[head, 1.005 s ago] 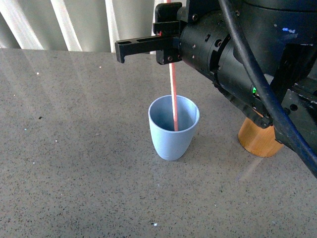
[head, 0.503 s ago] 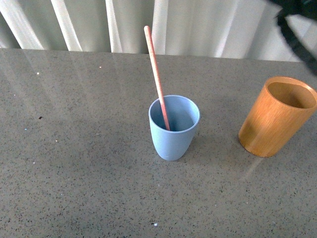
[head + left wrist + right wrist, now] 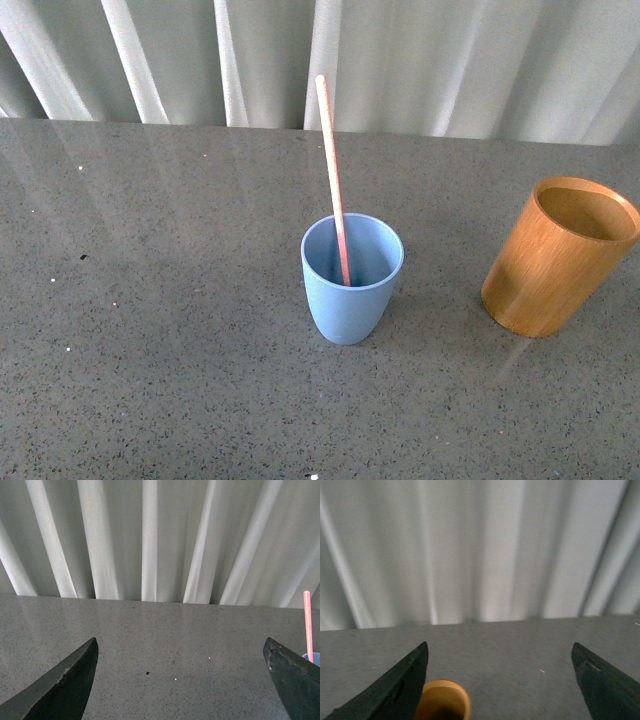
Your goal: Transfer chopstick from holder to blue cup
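The pale pinkish-tan chopstick (image 3: pixel 332 170) stands in the light blue cup (image 3: pixel 350 290) at the table's middle, leaning a little to the left. Its top also shows in the left wrist view (image 3: pixel 308 625), with a sliver of the cup's rim (image 3: pixel 311 656). The orange-brown wooden holder (image 3: pixel 555 258) stands empty to the right, tilted in view; it also shows in the right wrist view (image 3: pixel 442 700). My left gripper (image 3: pixel 181 672) is open and empty above bare table. My right gripper (image 3: pixel 500 677) is open and empty, with the holder close to one finger. Neither arm shows in the front view.
The grey speckled table (image 3: pixel 150 330) stretches around the cup and holder. A pale pleated curtain (image 3: pixel 420 60) hangs behind the table's far edge.
The right arm, which held the chopstick over the blue cup a second ago, has let go and withdrawn out of the front view. The chopstick now rests in the cup on its own.
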`<move>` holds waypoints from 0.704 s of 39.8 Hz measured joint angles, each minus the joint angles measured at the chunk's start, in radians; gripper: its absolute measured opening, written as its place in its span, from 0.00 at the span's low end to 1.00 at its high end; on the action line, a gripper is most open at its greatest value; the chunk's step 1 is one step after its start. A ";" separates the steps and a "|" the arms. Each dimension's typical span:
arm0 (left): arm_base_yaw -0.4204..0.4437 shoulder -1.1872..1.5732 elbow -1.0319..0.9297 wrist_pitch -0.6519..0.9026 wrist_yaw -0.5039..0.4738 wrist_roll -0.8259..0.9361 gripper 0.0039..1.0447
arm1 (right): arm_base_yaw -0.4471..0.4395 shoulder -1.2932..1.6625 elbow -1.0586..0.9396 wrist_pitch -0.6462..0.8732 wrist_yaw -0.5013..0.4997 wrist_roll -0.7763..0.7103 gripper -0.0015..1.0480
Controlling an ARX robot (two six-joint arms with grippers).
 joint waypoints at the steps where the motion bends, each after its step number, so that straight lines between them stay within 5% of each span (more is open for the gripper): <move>1: 0.000 0.000 0.000 0.000 -0.001 0.000 0.94 | -0.011 -0.010 -0.014 0.018 -0.037 0.000 0.75; 4: 0.000 0.000 0.000 0.000 -0.002 0.000 0.94 | -0.039 -0.052 -0.051 0.029 -0.159 -0.001 0.63; 9: 0.000 0.000 0.000 0.000 -0.001 0.000 0.94 | -0.072 -0.109 -0.093 0.017 -0.193 -0.001 0.46; 17: 0.000 0.000 0.000 0.000 -0.002 0.000 0.94 | -0.142 -0.249 -0.163 -0.056 -0.275 -0.002 0.02; 21: 0.000 0.000 0.000 0.000 0.000 0.000 0.94 | -0.219 -0.314 -0.184 -0.098 -0.333 -0.004 0.01; 28: 0.000 0.000 0.000 0.000 0.000 0.000 0.94 | -0.225 -0.410 -0.216 -0.158 -0.342 -0.004 0.01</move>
